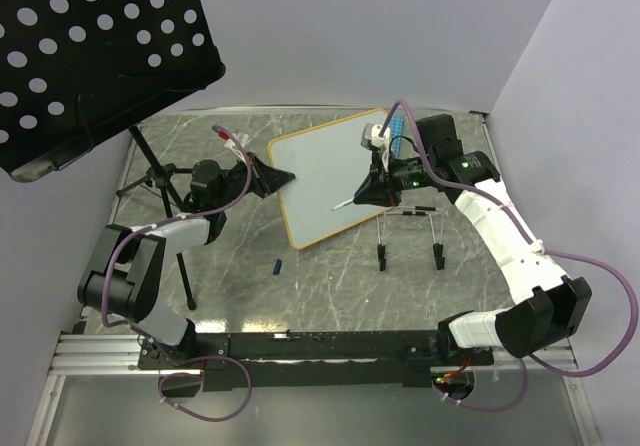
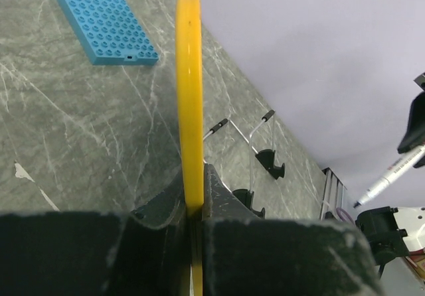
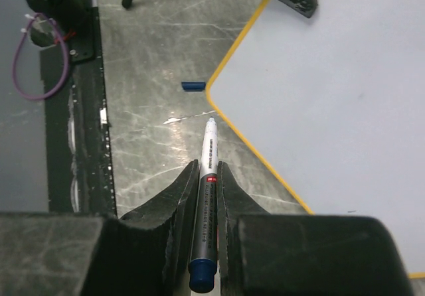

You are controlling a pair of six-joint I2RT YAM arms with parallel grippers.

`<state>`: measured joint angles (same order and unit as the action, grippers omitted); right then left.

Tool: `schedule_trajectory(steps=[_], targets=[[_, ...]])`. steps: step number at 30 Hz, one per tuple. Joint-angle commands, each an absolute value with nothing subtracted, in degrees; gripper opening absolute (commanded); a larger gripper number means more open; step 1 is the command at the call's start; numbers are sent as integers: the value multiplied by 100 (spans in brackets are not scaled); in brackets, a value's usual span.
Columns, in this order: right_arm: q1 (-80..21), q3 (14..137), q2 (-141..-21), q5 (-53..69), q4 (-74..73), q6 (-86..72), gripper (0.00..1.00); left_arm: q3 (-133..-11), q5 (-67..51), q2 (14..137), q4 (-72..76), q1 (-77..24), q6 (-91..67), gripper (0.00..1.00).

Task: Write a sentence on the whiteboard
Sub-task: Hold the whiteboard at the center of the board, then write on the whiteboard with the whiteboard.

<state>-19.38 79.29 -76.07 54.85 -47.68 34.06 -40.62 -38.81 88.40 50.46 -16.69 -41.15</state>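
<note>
Here, the left end effector (image 1: pixel 272 179) pinches the yellow rim of the blank whiteboard (image 1: pixel 330 171), holding it over mid-bench. The right end effector (image 3: pixel 208 176) clamps a marker (image 3: pixel 210 147) lengthwise. The marker's tip sits just short of the board's corner, and the white surface lies ahead and to the right.

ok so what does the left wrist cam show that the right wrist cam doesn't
Only left wrist: the blue studded plate, two black clip feet, and the whiteboard edge-on, its yellow rim pinched in the left claw.
Only right wrist: the board's white face with no writing visible, a small blue cap on the table, and the marker close up in the right claw.
Both: the whiteboard, the marker, the grey table, and a glimpse of the other arm's claw.
</note>
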Motion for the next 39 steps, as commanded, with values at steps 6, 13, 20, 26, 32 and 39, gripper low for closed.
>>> schedule_trajectory(steps=[6, 13, 20, 26, 32, 39], targets=[[-1978, 8578, -7769, 5036, -5000, 3849, 0, -4113, -3929, 8411, 6398, -1661, -4201, 1], [-2048, 8658, -7840, 4825, -4782, 3710, 0, -3885, -3832, 8358, 6574, -1661, -4254, 1], [-2074, 8200, -7813, 4799, -3665, 2848, 0, -3858, -3850, 8376, 6627, -1661, -4350, 1], [-2083, 8384, -8007, 4877, -3524, 2584, 0, -3823, -3779, 8376, 6636, -1661, -4385, 1], [-2109, 8069, -7743, 4949, -2839, 2241, 0, -3832, -3762, 8429, 6688, -1661, -4464, 1], [-2232, 7919, -7901, 4782, -2540, 2337, 0, -3832, -3771, 8508, 6785, -1661, -4562, 1]])
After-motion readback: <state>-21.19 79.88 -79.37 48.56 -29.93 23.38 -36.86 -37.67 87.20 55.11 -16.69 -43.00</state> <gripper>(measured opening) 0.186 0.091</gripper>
